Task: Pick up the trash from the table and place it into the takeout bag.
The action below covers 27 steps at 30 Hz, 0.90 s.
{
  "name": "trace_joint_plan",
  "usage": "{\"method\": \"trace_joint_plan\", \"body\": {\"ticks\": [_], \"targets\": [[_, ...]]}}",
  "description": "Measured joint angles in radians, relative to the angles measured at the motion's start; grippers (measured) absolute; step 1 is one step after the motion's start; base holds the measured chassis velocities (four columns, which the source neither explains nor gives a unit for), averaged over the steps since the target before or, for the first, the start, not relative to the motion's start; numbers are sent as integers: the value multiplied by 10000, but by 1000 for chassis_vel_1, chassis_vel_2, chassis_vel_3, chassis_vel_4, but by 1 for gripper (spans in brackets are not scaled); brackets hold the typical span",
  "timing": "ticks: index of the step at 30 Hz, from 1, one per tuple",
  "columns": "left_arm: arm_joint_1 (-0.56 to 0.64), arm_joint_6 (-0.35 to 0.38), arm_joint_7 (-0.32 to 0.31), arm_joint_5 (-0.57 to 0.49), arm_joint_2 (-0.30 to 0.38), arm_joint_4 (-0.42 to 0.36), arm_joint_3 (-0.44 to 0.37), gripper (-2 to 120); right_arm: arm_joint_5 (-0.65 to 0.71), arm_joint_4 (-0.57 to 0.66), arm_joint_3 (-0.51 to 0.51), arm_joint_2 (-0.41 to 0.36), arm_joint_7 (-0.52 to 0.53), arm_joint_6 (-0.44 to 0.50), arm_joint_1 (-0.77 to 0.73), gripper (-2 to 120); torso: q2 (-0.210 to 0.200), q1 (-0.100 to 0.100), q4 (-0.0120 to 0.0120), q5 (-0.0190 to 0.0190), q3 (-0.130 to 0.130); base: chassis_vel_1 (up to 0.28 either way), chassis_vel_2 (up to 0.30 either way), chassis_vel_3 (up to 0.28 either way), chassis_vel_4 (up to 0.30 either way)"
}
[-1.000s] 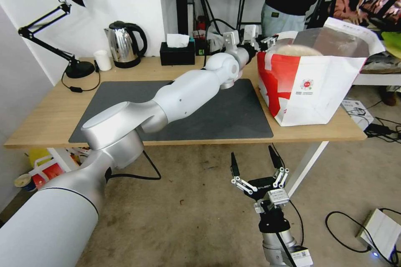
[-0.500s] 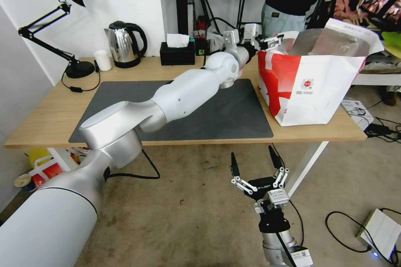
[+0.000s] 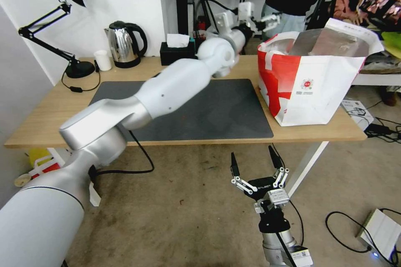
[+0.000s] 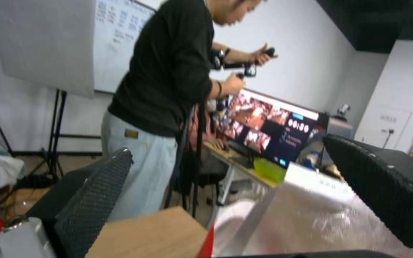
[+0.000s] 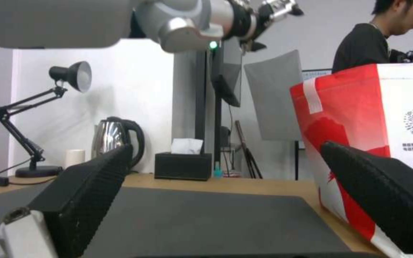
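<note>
A wooden desk (image 3: 54, 112) with a dark mat (image 3: 217, 112) stands before the robot, and the takeout bag (image 3: 311, 79) sits upright on the desk's right end, its mouth open to show silver lining. The left arm reaches across the desk, and the left claw (image 3: 267, 21) hangs in the air above and just behind the bag's left rim, fingers spread and holding nothing. In the left wrist view its two dark fingers (image 4: 96, 200) stand wide apart with the foil lining and the desk edge below them. No bowl or cup lies on the mat; a pale rounded shape shows just inside the bag's near-left corner, likely a piece of the trash (image 3: 277, 54) already dropped in — the rest of the interior is hidden by the bag's walls. The right claw (image 3: 255, 162) is parked low in front of the desk edge, above the level of the desktop, fingers open and pointing up, well apart from the bag. From its own camera the bag's red side panel rises close on one side, the mat stretching ahead. The relation that matters: the bag's opening lies below and slightly to the right of the left claw, so that arm is the nearer one to it. A kettle (image 3: 123, 44), a tissue box (image 3: 177, 52) and a lamp (image 3: 62, 21) stand along the back of the desk, untouched.
</note>
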Motion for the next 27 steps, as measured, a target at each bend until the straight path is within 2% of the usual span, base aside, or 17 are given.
{"method": "trace_joint_plan", "body": {"ticks": [4, 7, 8, 11, 12, 16, 17, 19, 20, 21, 23, 25, 26, 27], "targets": [[-105, -7, -205, 143, 328, -393, -207, 100, 0, 0, 0, 0, 0, 0, 0, 100, 0, 0, -3, 3, 0, 0, 0, 0, 0], [-257, -2, -500, 567, 1075, -962, -283, 100, 0, 0, 0, 0, 0, 0, -1, 100, 0, 0, -3, 2, -1, 0, 0, 0, 0], [-257, -2, -500, 567, 1075, -962, -283, 100, 0, 0, 0, 0, 0, 0, -1, 100, 0, 0, -3, 2, -1, 0, 0, 0, 0], [-119, 17, -611, 873, 2444, -2076, -394, 100, 0, 0, 2, 0, 0, 0, -1, 100, 0, 0, 1, -1, 0, 0, 0, 0, 0], [-119, 17, -611, 873, 2444, -2076, -394, 100, 0, 0, 2, 0, 0, 0, -1, 100, 0, 0, 1, -1, 0, 0, 0, 0, 0], [784, 9, -698, 1139, 4508, -4165, -1170, 100, 0, 0, -1, -1, -1, 0, -1, 100, 1, -1, -2, 2, -1, 0, 0, 0, 0], [784, 9, -698, 1139, 4508, -4165, -1170, 100, 0, 0, -1, -1, -1, 0, -1, 100, 1, -1, -2, 2, -1, 0, 0, 0, 0], [1870, -18, -824, 1520, 5760, -5331, -1989, 100, 0, 0, 2, 1, 0, 0, -1, 100, 1, -1, 3, -5, -1, 0, 0, 0, 0], [2373, -36, -876, 1680, 6154, -5753, -2345, 100, 0, 0, 0, 0, 0, 0, -1, 100, 0, -1, 6, -5, -1, 0, 0, 0, 0], [2373, -36, -876, 1680, 6154, -5753, -2345, 100, 0, 0, 0, 0, 0, 0, -1, 100, 0, -1, 6, -5, -1, 0, 0, 0, 0], [4036, -81, -970, 2056, 7069, -7002, -3610, 100, 0, 0, 1, 1, -1, 0, -1, 100, 0, -1, 8, -13, -1, 0, 0, 0, 0], [5674, -132, -957, 2355, 7630, -8017, -5123, 100, 0, 0, -1, 0, -1, 0, -1, 100, 2, -3, 1, 6, -3, 0, 0, 0, 0], [5674, -132, -957, 2355, 7630, -8017, -5123, 100, 0, 0, -1, 0, -1, 0, -1, 100, 2, -3, 1, 6, -3, 0, 0, 0, 0], [6354, -196, -954, 2509, 7806, -8328, -5675, 100, 0, 0, 2, -1, -1, 0, -1, 100, 2, -3, 1, 4, -3, 0, 0, 0, 0]]}}
